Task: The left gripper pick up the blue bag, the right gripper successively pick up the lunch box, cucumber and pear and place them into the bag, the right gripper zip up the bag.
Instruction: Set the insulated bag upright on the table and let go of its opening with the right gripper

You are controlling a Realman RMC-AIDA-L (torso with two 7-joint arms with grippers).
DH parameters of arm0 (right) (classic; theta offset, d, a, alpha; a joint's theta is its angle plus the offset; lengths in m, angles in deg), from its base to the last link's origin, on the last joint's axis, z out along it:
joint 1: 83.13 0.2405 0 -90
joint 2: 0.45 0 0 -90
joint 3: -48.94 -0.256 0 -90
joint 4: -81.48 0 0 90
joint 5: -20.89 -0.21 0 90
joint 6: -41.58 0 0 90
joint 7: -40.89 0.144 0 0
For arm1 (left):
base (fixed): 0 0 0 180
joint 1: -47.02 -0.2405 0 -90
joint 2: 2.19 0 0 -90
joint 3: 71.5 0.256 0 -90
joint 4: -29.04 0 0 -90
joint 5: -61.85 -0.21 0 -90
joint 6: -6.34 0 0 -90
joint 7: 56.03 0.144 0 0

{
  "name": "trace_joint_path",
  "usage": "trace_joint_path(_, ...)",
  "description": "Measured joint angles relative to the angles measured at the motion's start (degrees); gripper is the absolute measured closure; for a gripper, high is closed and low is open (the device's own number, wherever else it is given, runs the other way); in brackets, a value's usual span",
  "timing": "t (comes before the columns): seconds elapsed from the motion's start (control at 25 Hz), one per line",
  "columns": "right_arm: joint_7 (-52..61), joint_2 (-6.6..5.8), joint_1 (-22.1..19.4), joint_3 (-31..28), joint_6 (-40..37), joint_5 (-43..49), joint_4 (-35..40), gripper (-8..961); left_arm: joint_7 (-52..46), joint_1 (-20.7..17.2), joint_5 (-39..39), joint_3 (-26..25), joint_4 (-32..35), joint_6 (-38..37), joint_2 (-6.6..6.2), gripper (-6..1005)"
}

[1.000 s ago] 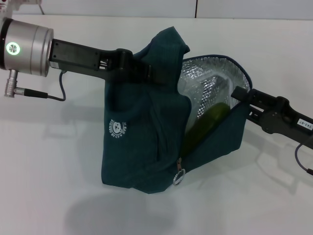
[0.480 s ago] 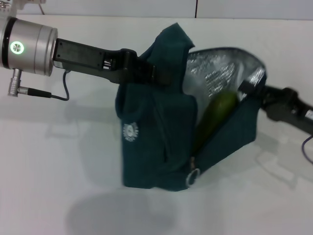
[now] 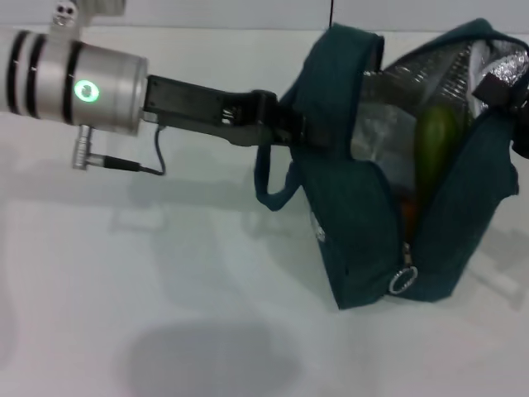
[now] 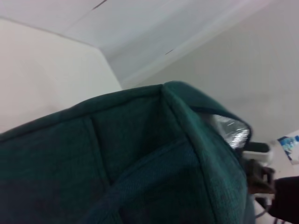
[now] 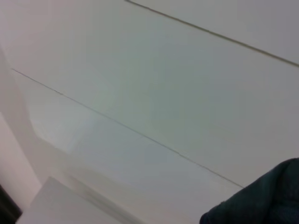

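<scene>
The blue bag (image 3: 364, 223) stands on the white table at the right, its top open and its silver lining (image 3: 388, 107) showing. My left gripper (image 3: 291, 130) reaches in from the left and is shut on the bag's near top edge by a handle. The cucumber (image 3: 434, 153) stands nearly upright inside. An orange patch low in the opening looks like the pear (image 3: 407, 217). I cannot make out the lunch box against the lining. My right gripper (image 3: 501, 81) sits at the bag's far rim, at the frame's right edge. The bag's fabric (image 4: 117, 168) fills the left wrist view.
The zipper's metal ring pull (image 3: 402, 281) hangs at the lower end of the open zip. One loop handle (image 3: 271, 188) droops on the bag's left side. The white table (image 3: 124, 289) stretches to the left and front. A corner of the bag (image 5: 261, 198) shows in the right wrist view.
Both arms and the bag have shifted to the right. The bag now stands more upright, with the cucumber tipped up inside it. The right gripper has slid mostly out of frame.
</scene>
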Motion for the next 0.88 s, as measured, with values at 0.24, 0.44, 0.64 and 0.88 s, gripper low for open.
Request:
trace_joint_path(0.24,-1.13,-0.71,-0.11,0.45,3.52,0.69,-1.6,918,0.88,-0.56,-1.15,0.09,-1.14,3.35,0.17,936)
trace_joint_path(0.44,-2.11,-0.99,-0.2,0.21,5.03,1.98,-1.79,919,1.12,-0.69,-2.08,0.12,-2.31,3.81,0.27,936)
trace_joint_path(0.64,-4.99,-0.79,-0.93,0.1,4.06,1.87,-1.46,899,1.04,-0.78,-2.81,0.12,-2.35,4.16,0.33,936)
trace_joint_path(0.88,-7.55,-0.42,-1.73,0.01,2.31,1.61,-1.48,774,1.03,-0.79,-2.85,0.12,-2.37,3.91,0.33,935)
